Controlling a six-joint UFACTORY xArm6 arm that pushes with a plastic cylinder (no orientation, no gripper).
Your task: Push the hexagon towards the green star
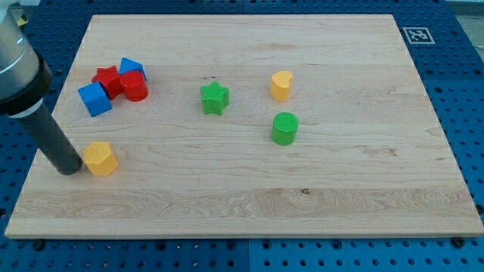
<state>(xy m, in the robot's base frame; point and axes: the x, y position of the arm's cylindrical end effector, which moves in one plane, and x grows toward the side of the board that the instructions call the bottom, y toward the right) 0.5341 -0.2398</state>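
A yellow hexagon [100, 158] lies near the left edge of the wooden board [249, 196]. A green star [215, 98] lies up and to the right of it, near the board's middle. My tip [71, 167] rests on the board just left of the yellow hexagon, touching it or nearly so. The dark rod rises from it toward the view's top left.
A cluster at the upper left holds a blue cube [94, 99], a red star [107, 80], a red cylinder [134, 86] and another blue block [131, 68]. A yellow heart [281, 85] and a green cylinder [285, 128] lie right of the green star.
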